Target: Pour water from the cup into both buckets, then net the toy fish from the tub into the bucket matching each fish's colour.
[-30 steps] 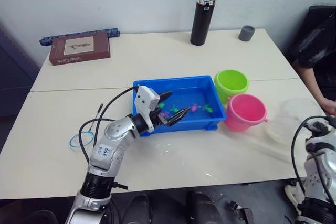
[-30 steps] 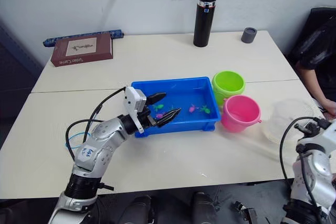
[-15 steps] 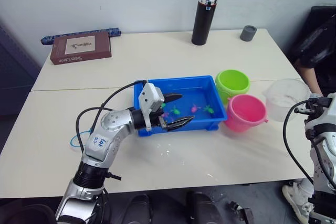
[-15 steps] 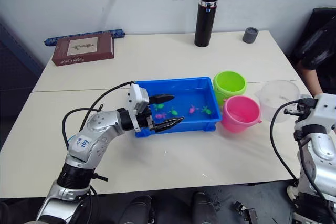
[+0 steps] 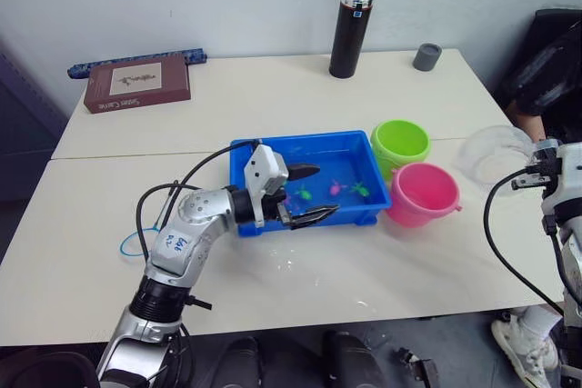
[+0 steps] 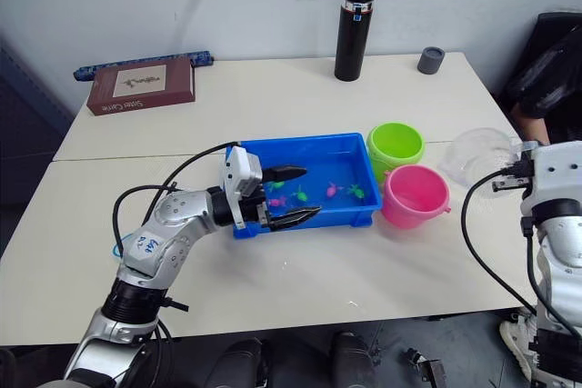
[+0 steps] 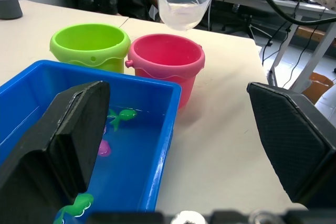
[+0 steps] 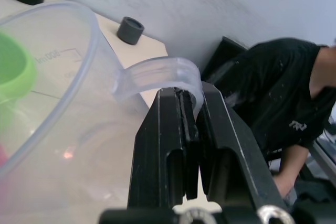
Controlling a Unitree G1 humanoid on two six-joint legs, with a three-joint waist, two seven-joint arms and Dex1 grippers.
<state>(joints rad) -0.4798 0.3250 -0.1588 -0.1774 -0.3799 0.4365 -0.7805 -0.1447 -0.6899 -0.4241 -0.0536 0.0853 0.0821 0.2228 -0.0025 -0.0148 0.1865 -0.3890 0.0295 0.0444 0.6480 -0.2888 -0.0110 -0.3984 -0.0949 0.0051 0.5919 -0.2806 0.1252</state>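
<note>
Right pincer [image 8: 190,129] clamps the cup [image 6: 476,154] handle at 3 o'clock of the buckets [image 5: 423,194]; left pincer [image 5: 311,194] gapes over the tub [image 5: 364,147]

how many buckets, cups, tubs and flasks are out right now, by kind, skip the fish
buckets: 2, the green bucket and the pink bucket
cup: 1
tub: 1
flask: 1
total: 5
</note>
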